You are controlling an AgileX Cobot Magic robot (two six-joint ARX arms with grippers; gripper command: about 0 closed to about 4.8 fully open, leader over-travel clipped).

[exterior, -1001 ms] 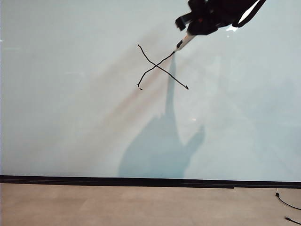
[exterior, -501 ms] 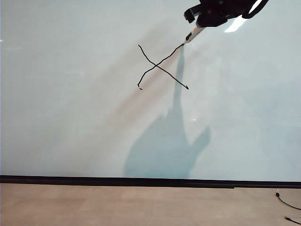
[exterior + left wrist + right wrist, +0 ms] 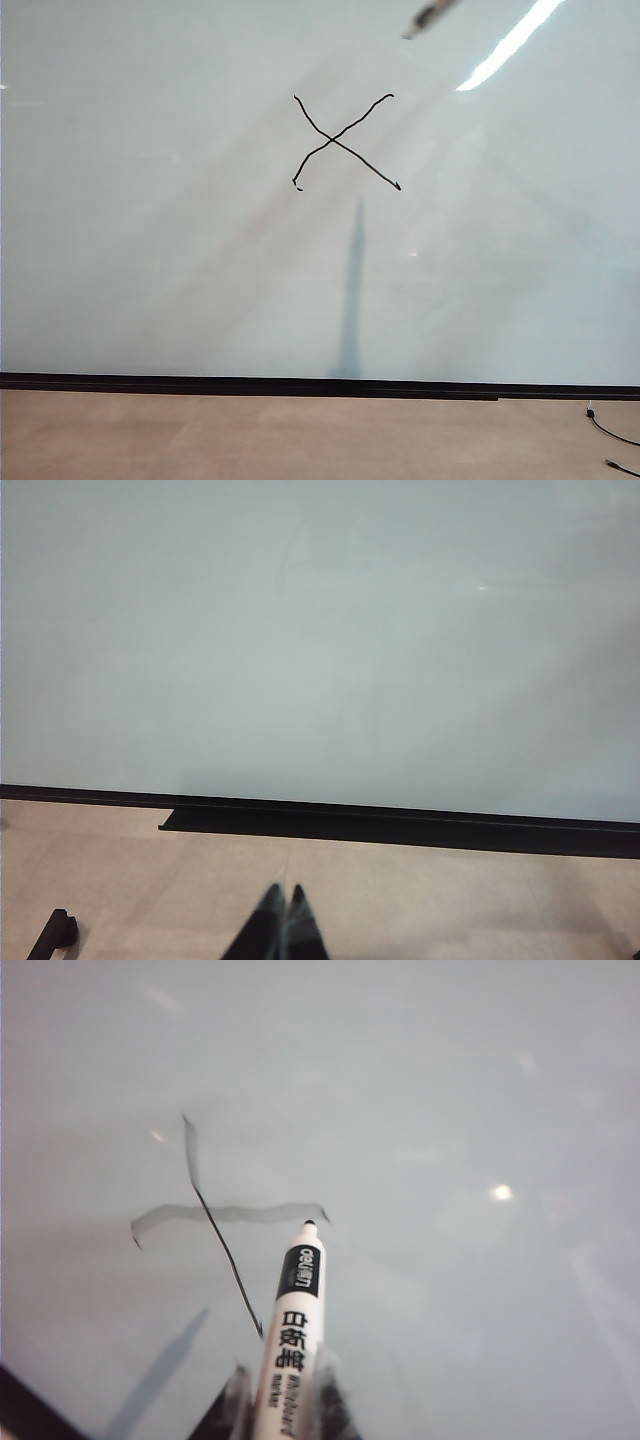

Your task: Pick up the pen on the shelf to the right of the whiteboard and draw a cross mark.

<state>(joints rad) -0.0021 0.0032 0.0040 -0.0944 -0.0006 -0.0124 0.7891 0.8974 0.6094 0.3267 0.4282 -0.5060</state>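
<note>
Cross mark: the cross mark (image 3: 343, 141) is a thin black X of two wavy strokes on the upper middle of the whiteboard (image 3: 180, 250); both strokes look complete and they cross near their middles.
Pen: the pen (image 3: 290, 1345) with its white body and black tip stands clamped in the right gripper (image 3: 280, 1400), tip clear of the board and just beside one stroke end in the right wrist view. In the exterior view only a blurred sliver of it shows at the top edge (image 3: 428, 17), up and to the right of the X.
Right gripper: closed around the pen's barrel, fingers pressed against both sides.
Left gripper: the left gripper (image 3: 283, 920) is closed with nothing in it, low over the tan floor (image 3: 300, 435) in front of the board's black lower strip (image 3: 400, 825), well away from the mark.
Risk, stray ink: the uncapped tip is near the glossy surface; any dip toward the board would add a line and spoil the X.
Risk, smear: fresh ink probably wipes easily, so a brush from the gripper or barrel across the strokes could smudge them.
Risk, drop: the hold is on a slim barrel; a quick swing might let it slip.
Surroundings: a thin black cable (image 3: 610, 430) lies on the floor at the lower right, far from the work. The shelf is not in view.
Obstructions: nothing stands between pen and board.
</note>
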